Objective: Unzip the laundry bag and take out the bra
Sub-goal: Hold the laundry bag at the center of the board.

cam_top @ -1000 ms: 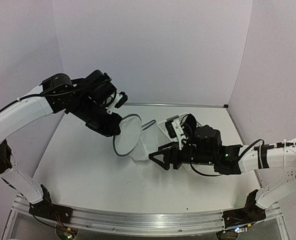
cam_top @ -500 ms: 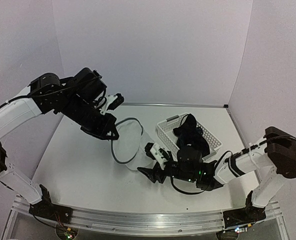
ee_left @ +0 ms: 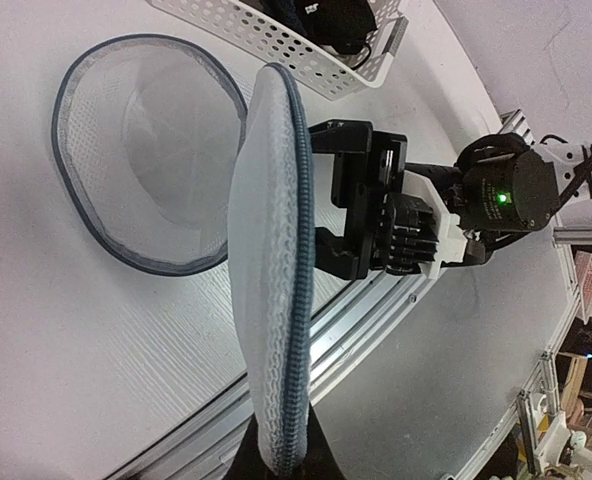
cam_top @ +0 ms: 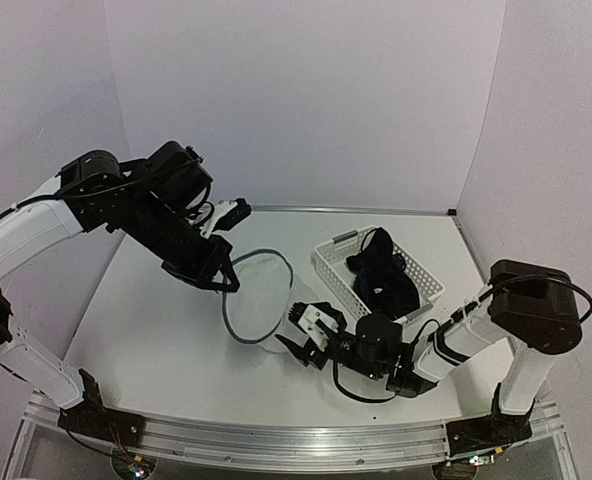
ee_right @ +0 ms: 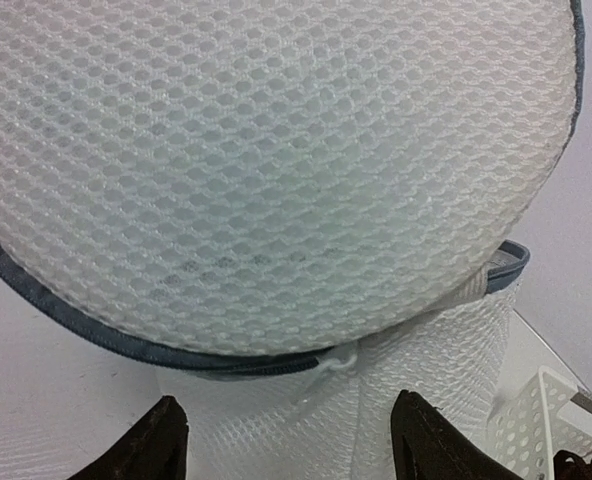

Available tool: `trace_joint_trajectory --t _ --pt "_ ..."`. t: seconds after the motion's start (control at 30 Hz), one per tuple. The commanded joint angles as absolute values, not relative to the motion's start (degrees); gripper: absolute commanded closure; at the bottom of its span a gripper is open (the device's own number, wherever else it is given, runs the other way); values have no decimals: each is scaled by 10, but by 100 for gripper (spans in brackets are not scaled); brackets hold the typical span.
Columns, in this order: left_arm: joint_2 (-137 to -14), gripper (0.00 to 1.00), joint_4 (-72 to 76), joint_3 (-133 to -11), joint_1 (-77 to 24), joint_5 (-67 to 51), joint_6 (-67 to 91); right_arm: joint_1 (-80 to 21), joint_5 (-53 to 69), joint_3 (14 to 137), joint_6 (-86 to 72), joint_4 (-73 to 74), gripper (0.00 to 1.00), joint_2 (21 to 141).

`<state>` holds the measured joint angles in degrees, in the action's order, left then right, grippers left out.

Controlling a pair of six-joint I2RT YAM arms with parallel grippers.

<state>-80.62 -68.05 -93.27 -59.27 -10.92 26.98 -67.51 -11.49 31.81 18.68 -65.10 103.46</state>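
Only the right arm is recorded lower than 0.5 s ago. Bag (cam_top: 261,300), on tabletop (cam_top: 156,330), is clamped at rim by left fingers (cam_top: 221,278), axis slanted toward right fingers (cam_top: 292,330), held apart. Bra (cam_top: 381,275) is lodged in basket (cam_top: 328,262).

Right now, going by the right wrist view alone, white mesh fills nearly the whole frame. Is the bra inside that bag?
Observer: No. The top view shows the bra lying in the white basket, beside the laundry bag.
Operator: Is anything holding the bag?
Observer: Yes. The left gripper is shut on the rim of its lid, which the left wrist view shows edge-on and swung away from the open mouth.
Operator: Where does my gripper sit?
Observer: The right gripper is low over the table on the bag's near side, facing that lid. I can't tell whether it touches the mesh.
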Motion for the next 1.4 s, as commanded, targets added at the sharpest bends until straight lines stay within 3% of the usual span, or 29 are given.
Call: trace_joint_trajectory --t 0.0,0.47,0.6,0.77,0.93,1.03,1.2,1.37 --pt "-792 100 -679 -939 -593 -120 257 -683 -131 294 200 -712 30 1009" --pt "-800 100 -682 -944 -593 -149 237 -682 -201 291 218 -752 32 1062" --pt "-799 100 -681 -944 -593 -154 236 -682 -205 297 206 -767 37 1087" --pt "-796 100 -680 -943 -593 -164 236 -683 -205 302 195 -783 53 1112" --pt "-798 100 -680 -946 -593 -167 233 -682 -202 296 188 -795 87 1112" --pt "-802 100 -679 -949 -592 -166 230 -682 -195 288 187 -799 100 1103" --pt "-800 100 -680 -946 -579 -160 210 -682 -153 256 171 -813 100 1083" --pt "-774 100 -652 -889 -462 -255 166 -682 -88 217 156 -841 100 1070"
